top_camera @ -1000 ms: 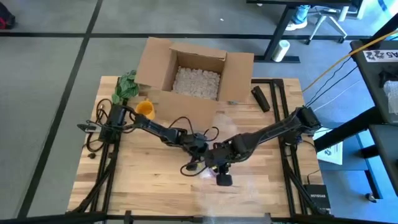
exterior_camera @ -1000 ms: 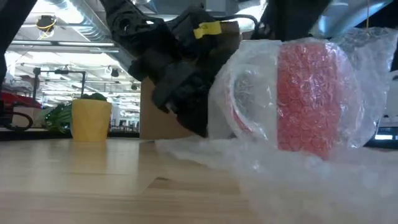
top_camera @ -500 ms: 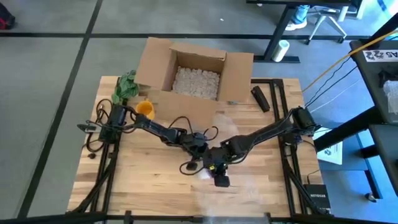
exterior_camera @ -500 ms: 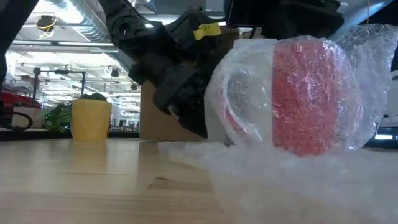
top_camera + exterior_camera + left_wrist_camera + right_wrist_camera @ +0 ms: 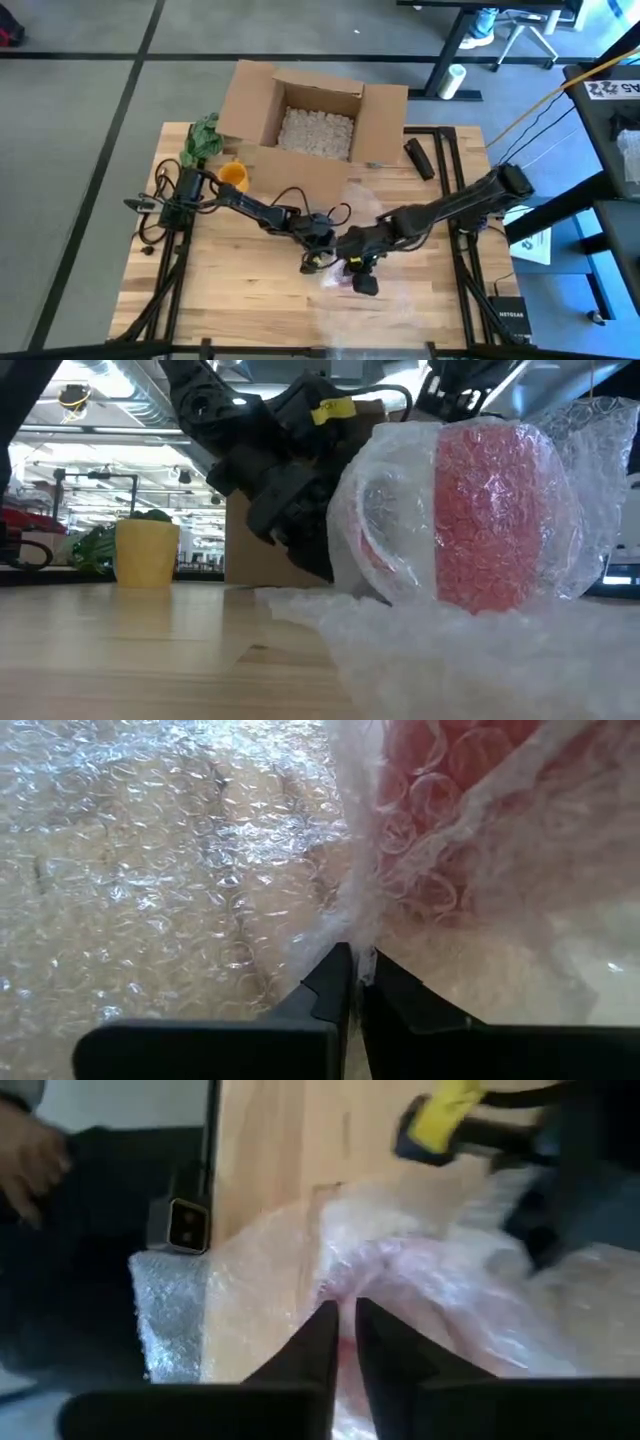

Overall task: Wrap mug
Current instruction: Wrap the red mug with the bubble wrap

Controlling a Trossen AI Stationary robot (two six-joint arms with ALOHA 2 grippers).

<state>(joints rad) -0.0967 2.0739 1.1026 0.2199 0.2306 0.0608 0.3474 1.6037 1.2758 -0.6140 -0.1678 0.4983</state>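
A red mug point(image 5: 487, 520) lies on its side near the table's front middle, rolled in clear bubble wrap point(image 5: 400, 510). More of the wrap point(image 5: 385, 305) spreads over the table in front of it. My left gripper point(image 5: 318, 256) is at the mug's left, shut on the wrap point(image 5: 345, 910). My right gripper point(image 5: 358, 272) is over the mug point(image 5: 340, 280), shut on the wrap too. The mug's handle shows through the wrap. My left gripper pinches a gathered fold of the bubble wrap point(image 5: 358, 942) between its two fingertips, beside the mug's red side point(image 5: 440, 810). It comes in low from the table's left. My right gripper pinches a bunched ridge of wrap point(image 5: 345, 1285) lying over the mug, fingers slanting down from the right. The mug rests on the wrap on the table.
An open cardboard box point(image 5: 310, 115) of packing peanuts stands at the far edge. A yellow cup point(image 5: 234, 176) and a green thing point(image 5: 203, 138) sit at the far left, a black object point(image 5: 418, 158) at the far right. A person's hand point(image 5: 30, 1150) shows beyond the table.
My right arm has swung about above the wrapped mug while its gripper stayed shut on the wrap. The wrapped mug has shifted a little toward the table's left. My left gripper has kept its hold.
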